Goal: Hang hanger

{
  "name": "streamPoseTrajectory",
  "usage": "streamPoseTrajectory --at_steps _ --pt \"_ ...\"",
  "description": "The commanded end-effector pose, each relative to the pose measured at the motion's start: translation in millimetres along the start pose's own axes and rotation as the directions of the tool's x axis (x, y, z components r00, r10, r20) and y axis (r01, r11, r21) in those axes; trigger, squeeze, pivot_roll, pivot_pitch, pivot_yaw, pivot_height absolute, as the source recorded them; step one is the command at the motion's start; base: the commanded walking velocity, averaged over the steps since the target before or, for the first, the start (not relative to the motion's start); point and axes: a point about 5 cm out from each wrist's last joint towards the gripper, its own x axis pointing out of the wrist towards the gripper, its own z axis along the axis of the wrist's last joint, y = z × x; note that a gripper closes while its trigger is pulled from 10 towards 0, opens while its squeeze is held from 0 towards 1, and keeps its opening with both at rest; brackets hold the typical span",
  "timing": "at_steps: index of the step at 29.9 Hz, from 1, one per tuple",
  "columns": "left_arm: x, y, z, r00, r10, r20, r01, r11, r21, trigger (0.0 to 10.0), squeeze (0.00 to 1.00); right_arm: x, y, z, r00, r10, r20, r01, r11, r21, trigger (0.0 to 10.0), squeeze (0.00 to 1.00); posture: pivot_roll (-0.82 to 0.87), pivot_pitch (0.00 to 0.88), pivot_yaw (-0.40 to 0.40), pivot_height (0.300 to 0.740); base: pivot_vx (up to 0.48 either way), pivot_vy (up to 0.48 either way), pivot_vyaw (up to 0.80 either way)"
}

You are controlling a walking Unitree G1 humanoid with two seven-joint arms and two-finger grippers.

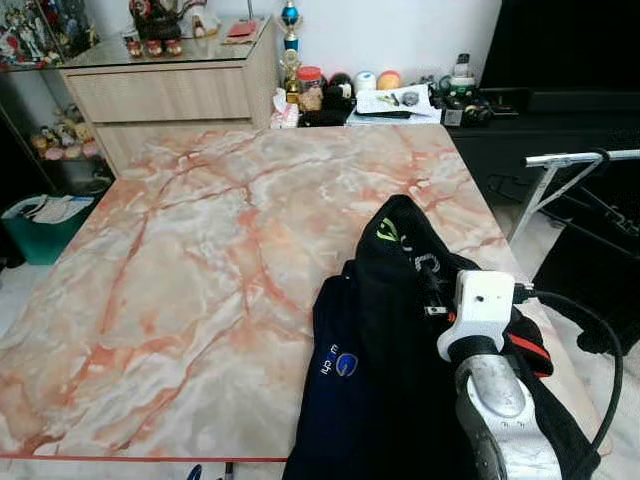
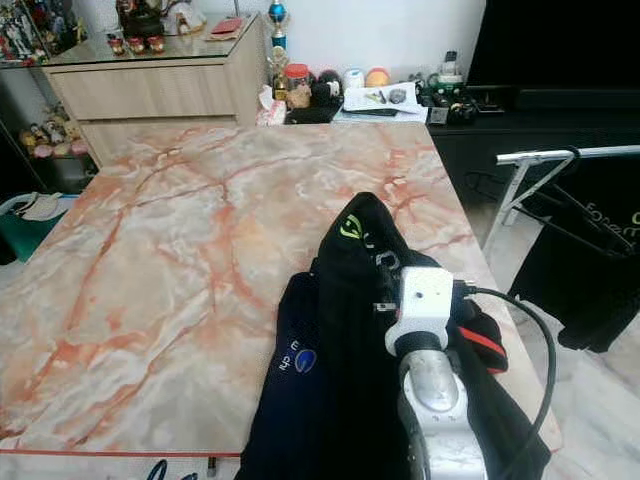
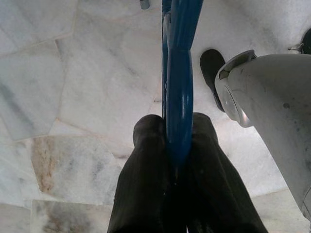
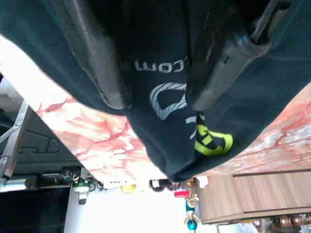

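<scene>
Blue hanger (image 3: 177, 82) sits clamped in my left gripper (image 3: 176, 145), ready; right gripper (image 4: 155, 99), apparently, is open over the dark shirt (image 1: 400, 330) at five o'clock.

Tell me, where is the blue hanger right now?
The blue hanger is pinched in the left tool, down low over the pale floor tiles beside the robot's own leg, at the marble table's near edge.

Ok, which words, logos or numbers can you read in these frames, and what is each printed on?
"COM": end of white lettering on the black shirt; the rest is hidden by the right gripper.
Yellow-green logo on the same shirt: shape only, no readable letters.
White print with a blue circle on the navy shirt: too blurred.
Lettering on the black garment at the clothes rack: too blurred.
</scene>
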Motion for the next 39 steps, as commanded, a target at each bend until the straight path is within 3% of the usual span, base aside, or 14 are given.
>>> streamPoseTrajectory --at_steps 1,12,39 --pt "-0.6 1.2 -4.5 1.000 0.002 -0.015 -0.002 1.000 -0.003 10.0 0.00 2.7 2.6 8.1 0.999 0.007 0.033 -0.007 1.000 0.006 10.0 0.00 -0.09 0.070 0.073 0.740 0.000 0.000 0.00" --pt "-0.6 0.8 -4.8 1.000 0.000 -0.017 0.000 1.000 -0.006 10.0 0.00 1.2 5.4 8.8 0.999 0.011 0.041 -0.011 1.000 0.001 10.0 0.00 -0.09 0.072 0.072 0.740 0.000 0.000 0.00" --pt "-0.5 0.3 -4.1 1.000 -0.003 -0.013 0.003 1.000 -0.015 10.0 0.00 3.6 5.6 7.4 0.999 0.006 0.039 -0.006 1.000 0.009 10.0 0.00 -0.09 0.070 0.071 0.740 -0.302 0.000 0.00"
